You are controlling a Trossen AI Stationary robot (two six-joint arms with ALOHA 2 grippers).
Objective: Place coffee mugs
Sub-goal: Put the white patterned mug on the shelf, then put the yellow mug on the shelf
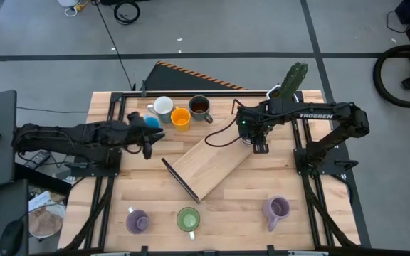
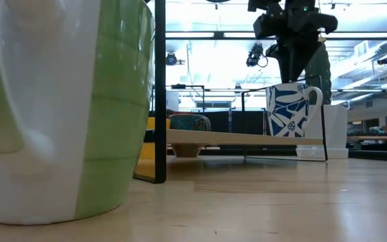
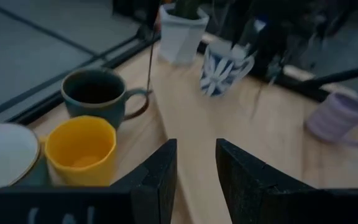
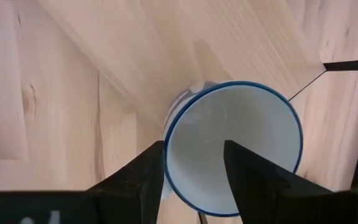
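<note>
Alignment: the right gripper [image 4: 192,171] hangs directly above the blue-patterned mug [image 4: 235,146], which stands upright on the raised wooden board [image 1: 208,162] at its far right end, mouth up. In the right wrist view one finger sits outside the rim and the other over the mouth, so the fingers straddle the wall with a narrow gap between them; contact with the wall cannot be confirmed. The low view shows the mug's handle [image 2: 314,101] turned to the side, clear of the fingers. Judgement: the coming move is vertical, either a descent to pinch the rim or a lift away after release.

The left gripper [image 3: 196,165] hovers at the left of the tabletop [image 1: 226,206] with fingers slightly apart and nothing between them. It is the nearer arm to the far-left cluster: white mug [image 1: 162,107], blue mug [image 1: 150,121], orange mug [image 1: 180,118], dark mug [image 1: 200,107].

Three mugs stand in a row along the near edge: purple mug [image 1: 137,221], green mug [image 1: 188,219], second purple mug [image 1: 277,209].
</note>
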